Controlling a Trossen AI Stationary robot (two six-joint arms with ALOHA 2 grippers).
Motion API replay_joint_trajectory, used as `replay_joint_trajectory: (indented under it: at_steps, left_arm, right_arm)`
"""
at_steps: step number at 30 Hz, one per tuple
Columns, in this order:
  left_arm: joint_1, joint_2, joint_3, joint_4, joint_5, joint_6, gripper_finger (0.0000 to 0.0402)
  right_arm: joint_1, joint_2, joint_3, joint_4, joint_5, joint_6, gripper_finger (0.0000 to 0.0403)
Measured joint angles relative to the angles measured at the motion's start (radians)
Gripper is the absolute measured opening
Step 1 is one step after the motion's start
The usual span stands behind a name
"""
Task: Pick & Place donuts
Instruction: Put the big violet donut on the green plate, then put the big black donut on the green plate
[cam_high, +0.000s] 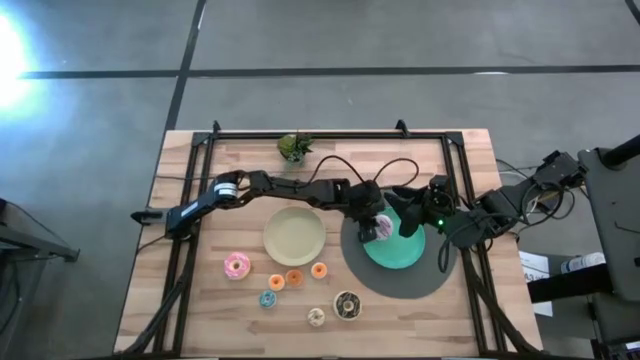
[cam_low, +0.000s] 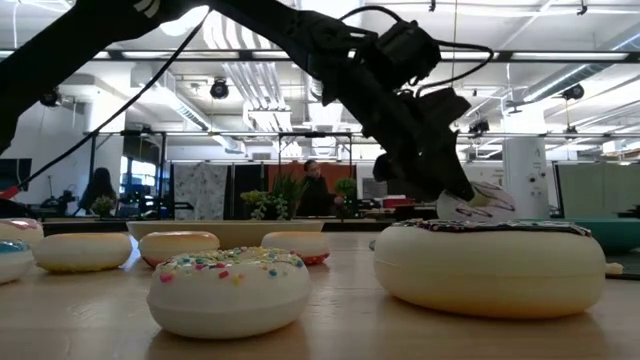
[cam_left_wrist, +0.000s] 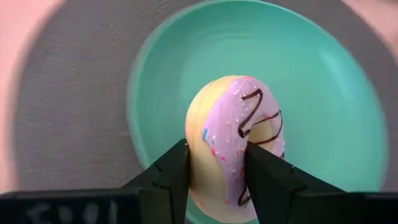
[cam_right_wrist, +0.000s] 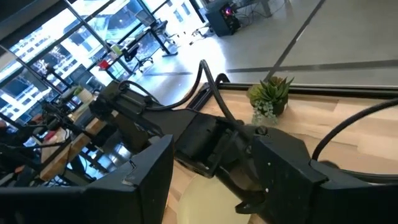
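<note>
Place step: left gripper (cam_left_wrist: 214, 171) jaws clamped on pink-frosted donut (cam_left_wrist: 239, 143), hovering over teal plate (cam_left_wrist: 336, 93), right of tabletop centre. Next: lower, release. Right gripper (cam_high: 437, 214) beside plate, jaws part open.

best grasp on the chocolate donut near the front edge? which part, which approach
Chocolate donut lies flat on the table, hole up, so come straight down. Probably pinch across one side of the ring, one finger in the hole and one outside. Cream mini donut sits close beside it, so take the far side. Left pincer holds the pink-iced donut edge-on over the teal plate.
</note>
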Motion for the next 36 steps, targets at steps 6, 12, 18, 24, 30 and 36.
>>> replay_joint_trajectory:
  at_steps: [6, 12, 18, 24, 30, 36]
  left_arm:
    - [0.001, 0.0, 0.0, 0.004, 0.077, -0.071, 0.0151]
    - [0.025, 0.0, 0.0, 0.04, 0.241, -0.161, 0.0166]
    - [0.062, -0.01, -0.003, -0.023, 0.154, -0.124, 0.0167]
    - [0.083, -0.042, -0.002, -0.128, -0.006, -0.01, 0.0167]
    - [0.085, -0.167, -0.044, -0.241, 0.055, 0.059, 0.0167]
    - [0.04, -0.458, -0.405, -0.045, 0.166, 0.022, 0.0167]
  right_arm:
    - [0.0, 0.0, 0.0, 0.001, -0.017, 0.002, 0.0208]
    - [0.0, 0.0, -0.001, -0.005, -0.041, 0.004, 0.0208]
    - [0.0, 0.0, -0.001, -0.06, -0.063, 0.048, 0.0208]
    - [0.0, 0.0, -0.001, -0.082, -0.063, 0.063, 0.0208]
    - [0.0, 0.003, -0.002, -0.148, -0.194, 0.086, 0.0208]
    - [-0.003, 0.043, -0.016, -0.251, -0.429, 0.12, 0.0208]
